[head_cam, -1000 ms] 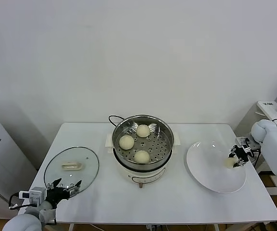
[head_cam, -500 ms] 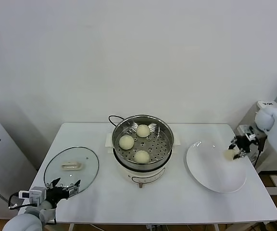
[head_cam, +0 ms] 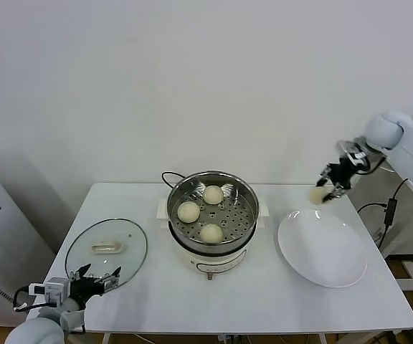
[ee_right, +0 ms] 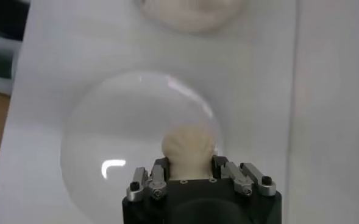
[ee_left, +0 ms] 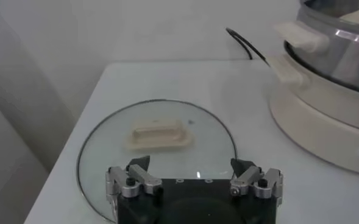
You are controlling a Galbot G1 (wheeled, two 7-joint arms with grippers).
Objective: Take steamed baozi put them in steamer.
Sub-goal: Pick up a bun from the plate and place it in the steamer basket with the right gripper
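Your left gripper (head_cam: 97, 276) waits released at the table's (head_cam: 264, 301) near left corner, its arm mostly cut off, just beside the glass lid (head_cam: 106, 252). Three buns (head_cam: 211, 233) sit in the steamer (head_cam: 212, 208) at the centre. On the right, your right gripper (head_cam: 327, 192) grasps the fourth bun (head_cam: 317, 195) in the air over the plate's (head_cam: 323, 249) far edge, before the white wall (head_cam: 206, 86).

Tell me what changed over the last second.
The right gripper, shut on the fourth baozi, rose off the plate and swung toward the steamer. Unchanged: three baozi in the steamer, the glass lid on the table, and the open left gripper beside the lid.
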